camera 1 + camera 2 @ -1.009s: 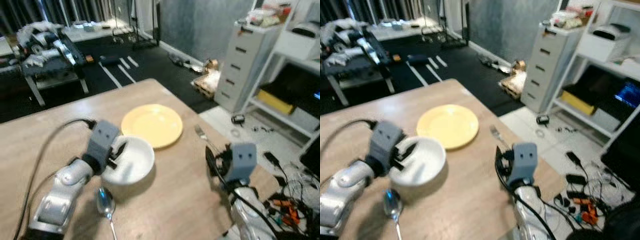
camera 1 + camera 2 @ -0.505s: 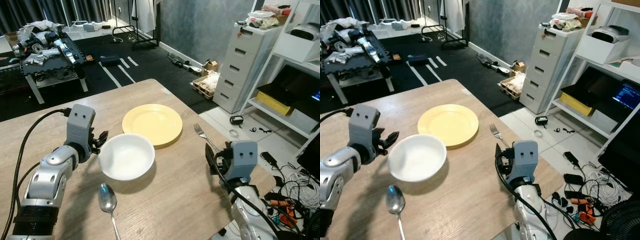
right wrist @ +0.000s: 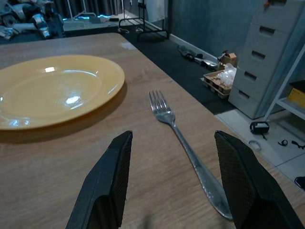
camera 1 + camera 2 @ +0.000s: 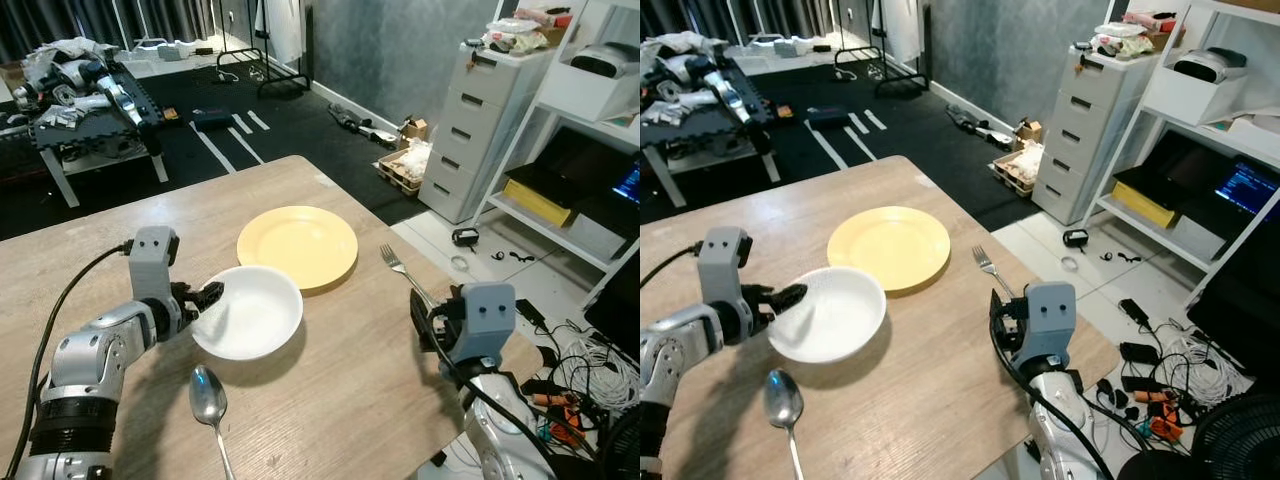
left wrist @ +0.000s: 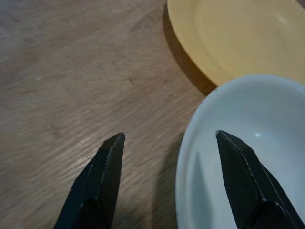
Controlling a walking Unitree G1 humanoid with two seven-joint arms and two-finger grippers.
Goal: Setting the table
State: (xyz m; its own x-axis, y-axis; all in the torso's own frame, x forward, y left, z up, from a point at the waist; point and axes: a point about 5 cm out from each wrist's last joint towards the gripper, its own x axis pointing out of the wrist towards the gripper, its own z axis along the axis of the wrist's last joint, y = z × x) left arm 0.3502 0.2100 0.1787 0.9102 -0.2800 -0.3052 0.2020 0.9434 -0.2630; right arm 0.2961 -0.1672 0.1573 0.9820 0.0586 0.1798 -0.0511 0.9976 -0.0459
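- While the left gripper (image 4: 205,296) is reaching at the near-left rim of the white bowl (image 4: 250,312), its fingers are standing wide apart, one over bare wood and one over the bowl's inside, gripping nothing.
- Left of the bowl's near edge, the spoon (image 4: 209,396) is lying on the table (image 4: 120,230).
- Behind the bowl, the yellow plate (image 4: 297,246) is sitting with its near rim passing under the bowl's edge.
- Right of the bowl, the fork (image 4: 402,273) is lying near the table edge, and the right gripper (image 3: 169,191) is hovering spread wide over its handle, empty.
- Risk: closing on the thin rim is likely to tip or skid the bowl onto the plate.
- Risk: nudging the fork could be sending it off the edge.
- Beyond the table, a drawer unit (image 4: 474,120), floor cables (image 4: 590,370) and a cluttered bench (image 4: 80,100) are crowding the room.
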